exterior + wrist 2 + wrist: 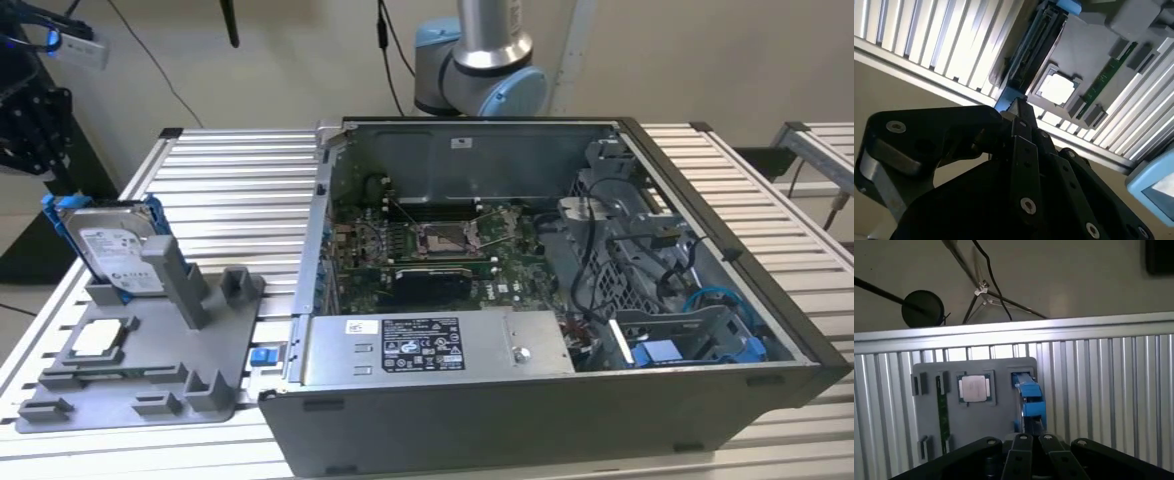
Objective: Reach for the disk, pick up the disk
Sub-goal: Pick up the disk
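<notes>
The disk (114,245) stands on edge in a grey holder (147,370) at the exterior view's left, a silver-grey drive with a white label in a blue frame. In both wrist views it shows edge-on, disk (1029,396) and disk (1035,45). My black gripper (30,125) hangs off the table's edge at the exterior view's far left, just above the disk's blue frame. In both wrist views the gripper (1033,438) and gripper (1017,107) points toward the holder, its fingers together with nothing between them.
A small square silver chip (974,388) and a green memory stick (942,410) lie in the holder beside the disk. An open computer case (534,300) with a silver power-supply box (427,345) fills the slatted table's middle. The arm's base (481,70) stands behind it.
</notes>
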Controlling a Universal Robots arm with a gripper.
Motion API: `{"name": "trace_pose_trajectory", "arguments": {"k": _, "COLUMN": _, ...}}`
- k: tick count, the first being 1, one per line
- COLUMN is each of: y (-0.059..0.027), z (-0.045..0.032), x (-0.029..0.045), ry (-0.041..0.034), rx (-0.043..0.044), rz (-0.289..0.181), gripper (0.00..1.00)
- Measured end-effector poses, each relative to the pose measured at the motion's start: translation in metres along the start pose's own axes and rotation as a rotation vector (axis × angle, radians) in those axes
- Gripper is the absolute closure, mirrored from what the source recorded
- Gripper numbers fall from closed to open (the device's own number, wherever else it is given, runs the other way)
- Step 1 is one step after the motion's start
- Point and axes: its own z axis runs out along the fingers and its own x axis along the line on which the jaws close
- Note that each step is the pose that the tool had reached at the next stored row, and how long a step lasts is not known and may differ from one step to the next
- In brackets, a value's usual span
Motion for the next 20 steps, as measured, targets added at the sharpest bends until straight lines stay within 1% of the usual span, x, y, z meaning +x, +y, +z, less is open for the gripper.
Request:
{"name": "trace_pose_trajectory", "arguments": {"k": 6, "y": 0.0001, "z": 0.0000, "x": 0.0000, "ry": 0.0001, "rx": -0.0002, "rz": -0.004, "gripper": 1.00}}
{"name": "trace_pose_trajectory", "arguments": {"k": 7, "y": 0.0001, "z": 0.0000, "x": 0.0000, "ry": 0.0000, "rx": -0.0001, "rz": -0.004, "gripper": 0.00}}
{"name": "trace_pose_trajectory", "arguments": {"k": 20, "y": 0.0001, "z": 0.0000, "x": 0.0000, "ry": 0.0001, "rx": -0.0002, "rz": -0.010, "gripper": 0.00}}
